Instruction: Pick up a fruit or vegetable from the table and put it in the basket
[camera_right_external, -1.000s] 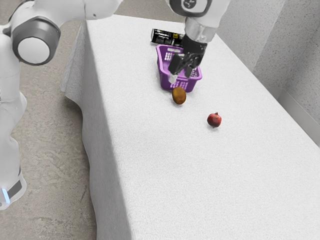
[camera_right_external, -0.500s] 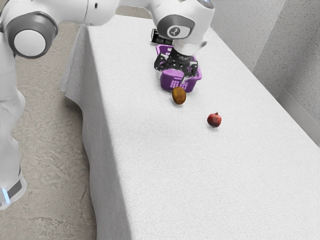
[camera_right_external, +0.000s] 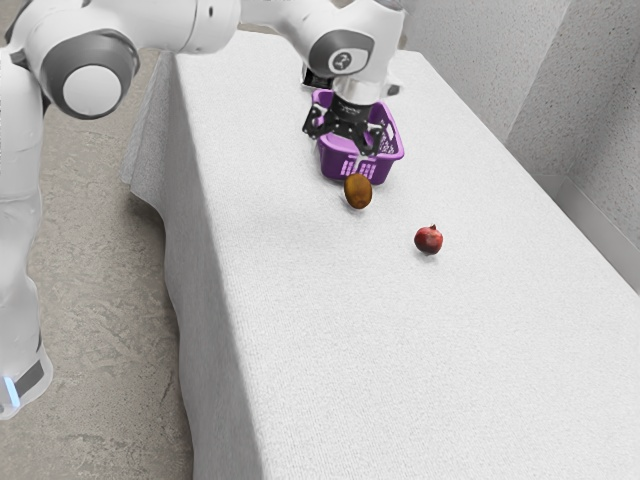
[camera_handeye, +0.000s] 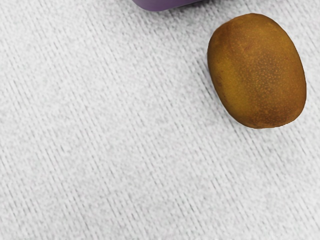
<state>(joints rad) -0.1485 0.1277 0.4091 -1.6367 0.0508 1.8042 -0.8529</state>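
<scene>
Two fruits: a brown kiwi (camera_right_external: 358, 191) and a red pomegranate (camera_right_external: 428, 240) are seen on the table (camera_right_external: 400, 380), outside the purple basket (camera_right_external: 343, 169).
Kiwi: it is set just beside the basket, on the pomegranate's side, and a strip of cloth is seen between kiwi and basket in the wrist view.
Gripper: it (camera_right_external: 342, 140) is held over the basket's area in the exterior view, its two fingers spread well apart, with the kiwi outside them.
Change in gripper: compared with a second ago, it has been shifted toward the exterior view's left and turned, so that both fingers are now shown side by side.
Change on table: kiwi, pomegranate and basket are left where they were; more of the black can (camera_right_external: 317, 79) is now covered by the arm (camera_right_external: 290, 25).
Pomegranate: it is placed well apart from the basket, with open cloth around it.
In the way: the basket's raised wall is found close by the kiwi.
Behind: the can is laid beyond the basket, partly hidden.
</scene>
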